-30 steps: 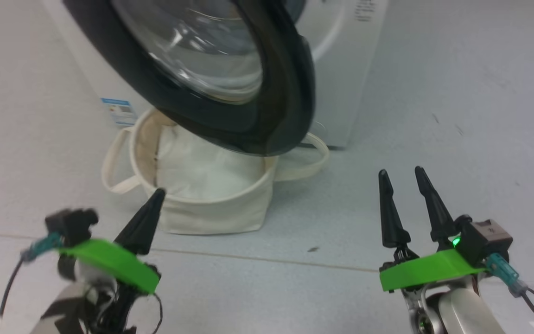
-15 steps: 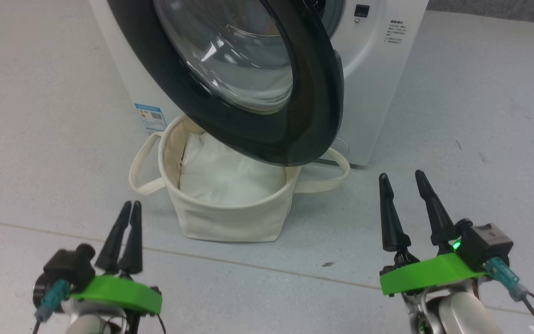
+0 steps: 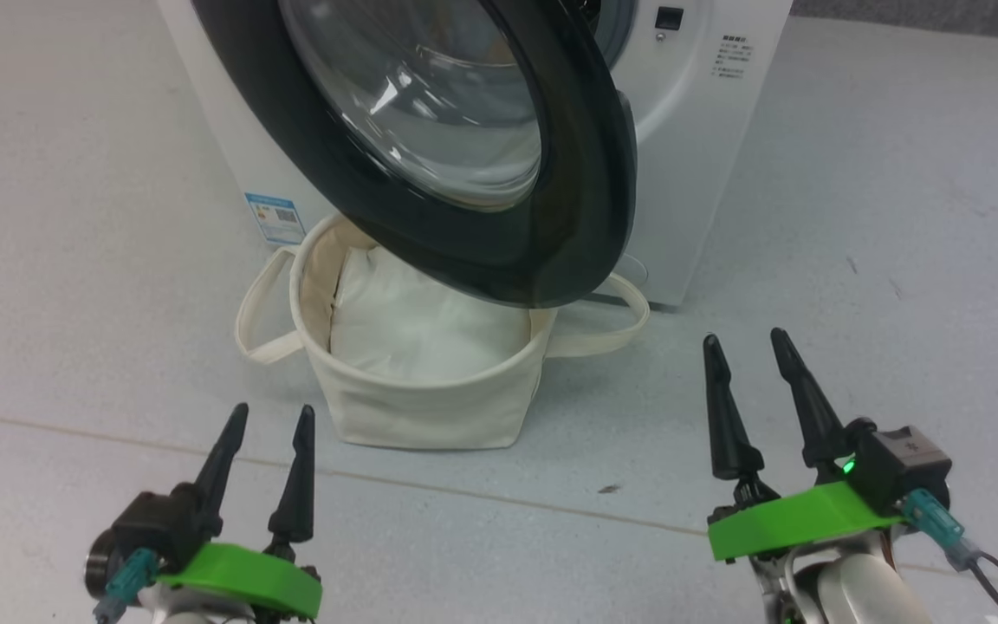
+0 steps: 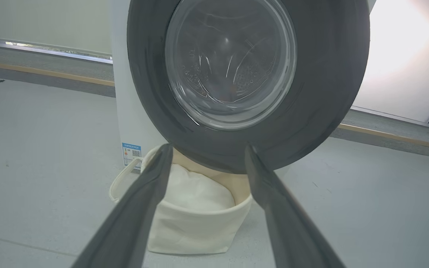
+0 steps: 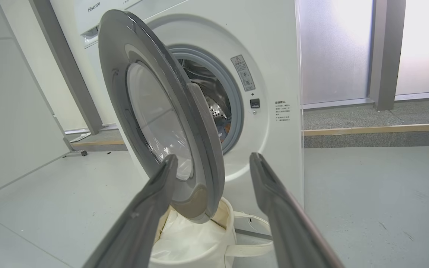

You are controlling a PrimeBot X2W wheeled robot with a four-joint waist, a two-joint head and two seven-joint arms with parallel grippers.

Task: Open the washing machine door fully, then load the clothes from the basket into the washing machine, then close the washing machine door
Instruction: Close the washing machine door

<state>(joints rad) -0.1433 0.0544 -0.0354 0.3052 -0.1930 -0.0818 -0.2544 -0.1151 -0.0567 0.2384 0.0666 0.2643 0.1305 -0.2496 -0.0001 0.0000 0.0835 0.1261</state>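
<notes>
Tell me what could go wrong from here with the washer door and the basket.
The washing machine door hangs over the basket, so the left end effector, reaching in, may knock its lower edge. The white bundle on top in the basket could be grabbed by mistake and loaded.
</notes>
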